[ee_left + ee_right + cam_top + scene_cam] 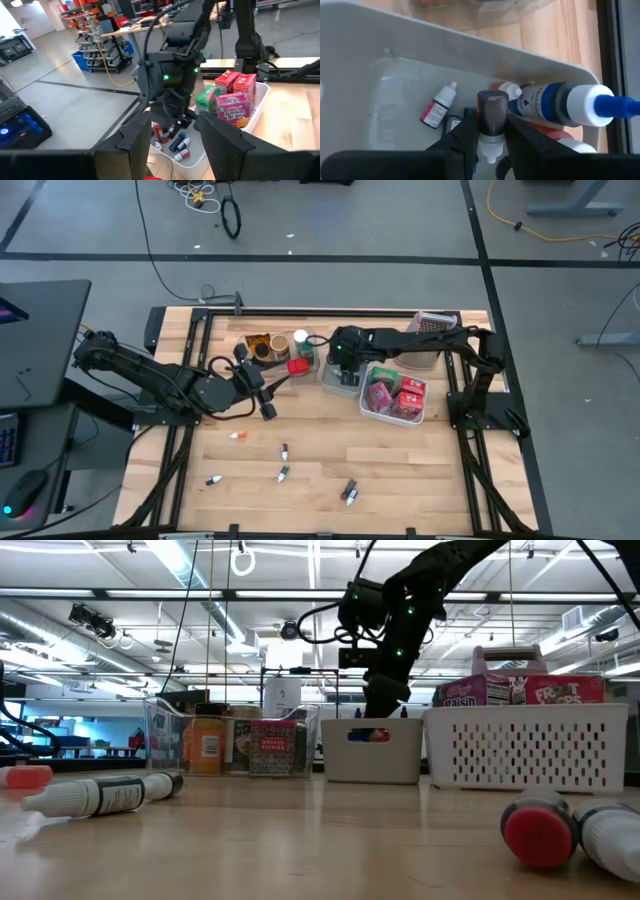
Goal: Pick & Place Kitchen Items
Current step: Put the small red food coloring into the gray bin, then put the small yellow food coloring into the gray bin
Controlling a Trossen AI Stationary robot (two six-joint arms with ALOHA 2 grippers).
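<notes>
Small bottle (491, 120) with dark body and white cap, clamped between the jaws of the right gripper (491, 132). Held upright in the jaws, dark bottom end sticking out past the fingertips, directly above the grey bin (340, 376) at the back of the counter (430, 470). Inside the bin, more tiny bottles: one with pink label (439, 106), one large with blue nozzle (570, 103). Left gripper (268, 397) hanging over the counter near the clear bin (275, 346), jaws apart, holding nothing. Several bottles (283, 472) lying loose on the counter front.
</notes>
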